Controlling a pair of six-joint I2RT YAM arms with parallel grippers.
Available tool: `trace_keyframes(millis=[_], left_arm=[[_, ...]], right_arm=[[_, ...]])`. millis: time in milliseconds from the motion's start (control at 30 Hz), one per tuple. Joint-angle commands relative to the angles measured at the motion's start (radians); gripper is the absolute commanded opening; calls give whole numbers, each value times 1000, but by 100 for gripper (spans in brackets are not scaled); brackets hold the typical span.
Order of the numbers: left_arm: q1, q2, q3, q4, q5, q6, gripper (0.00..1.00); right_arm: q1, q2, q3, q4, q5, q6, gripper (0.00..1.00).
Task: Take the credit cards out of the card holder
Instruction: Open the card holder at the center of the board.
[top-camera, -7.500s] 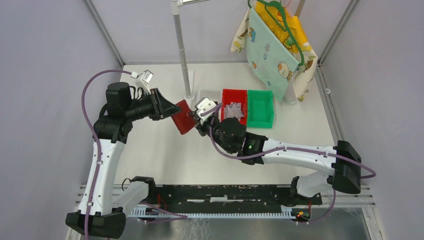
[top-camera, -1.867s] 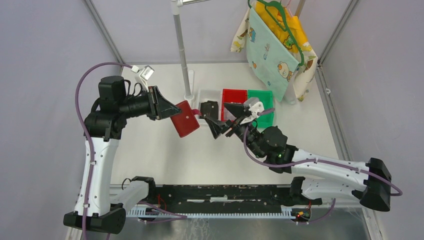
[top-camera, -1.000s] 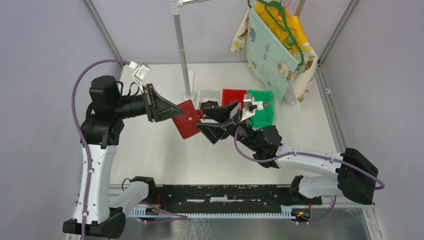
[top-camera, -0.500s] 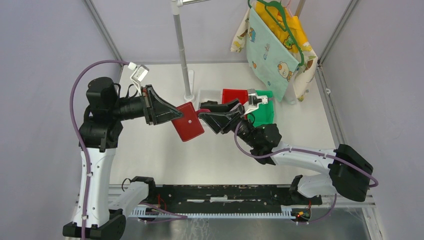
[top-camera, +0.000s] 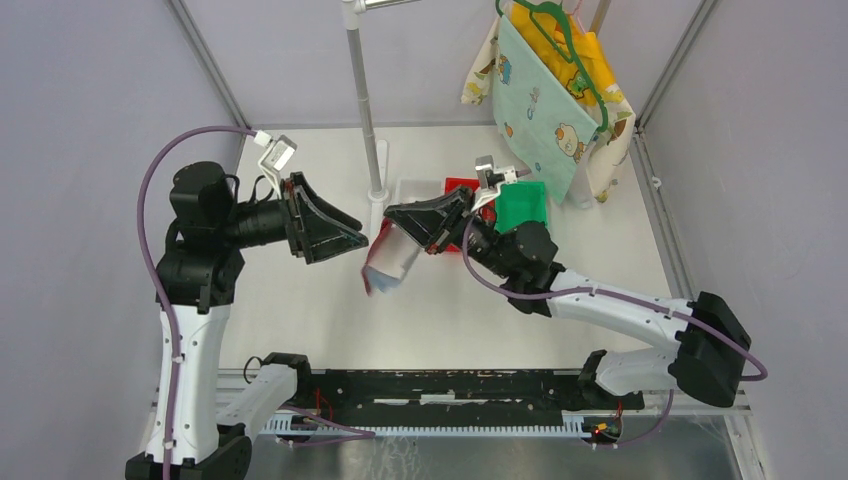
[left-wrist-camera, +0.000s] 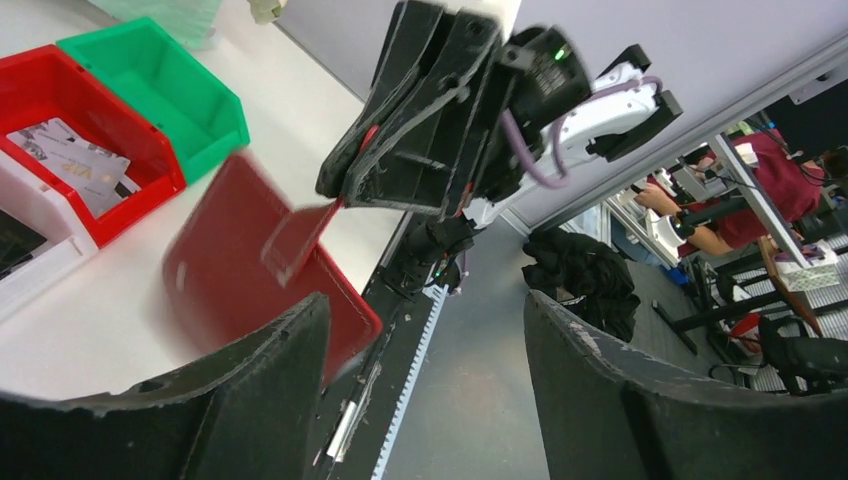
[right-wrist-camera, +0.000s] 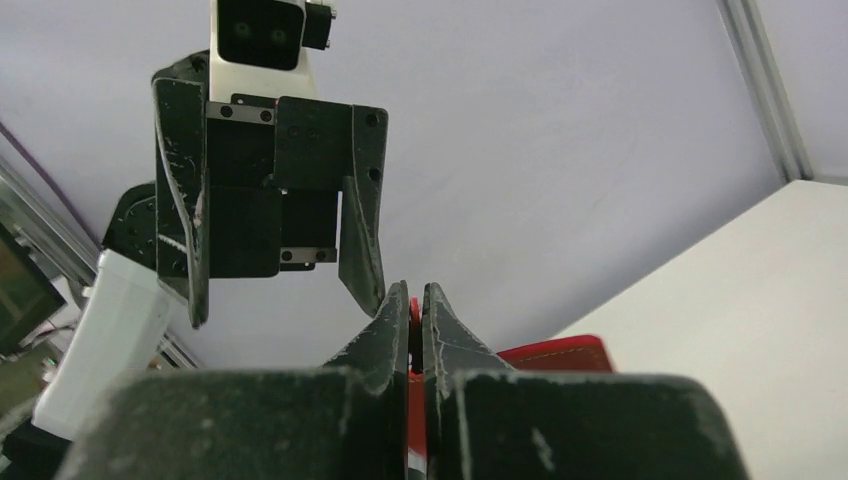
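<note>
1. Your left gripper (top-camera: 360, 233) stands wide open with nothing in it, its fingers clear of the card holder (top-camera: 392, 262).
2. Your right gripper (right-wrist-camera: 415, 295) is pinched tight on the holder's small tab.
3. The holder hangs blurred above the table, at 3 o'clock from the left fingertips and 7 o'clock from the right ones.
4. Pale cards (left-wrist-camera: 70, 160) lie in the red bin (left-wrist-camera: 130, 200).

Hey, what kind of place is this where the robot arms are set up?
Most likely a robotics lab test cell: a white table walled in by plain panels, a green bin on it, and, in the left wrist view, a person in red among chairs and equipment beyond the cell.
</note>
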Motion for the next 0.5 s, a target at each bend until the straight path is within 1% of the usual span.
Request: trace_keyframes(millis=[0, 67, 133, 267, 367, 467], left_arm=[[-2, -28, -39, -13, -18, 90, 77], [-1, -33, -66, -32, -23, 123, 76], [-1, -42, -85, -63, -41, 187, 75], [-1, -88, -121, -83, -140, 324, 74], [-1, -119, -125, -84, -227, 414, 73], [-1, -149, -126, -102, -275, 529, 73]], right_arm=[[-5, -63, 194, -309, -76, -152, 0], [-5, -75, 231, -394, -90, -200, 0], [-5, -84, 261, -462, -105, -239, 0], [-3, -70, 345, -597, -158, -312, 0], [-3, -65, 374, -617, -204, -328, 0], [-3, -53, 411, -643, -241, -339, 0]])
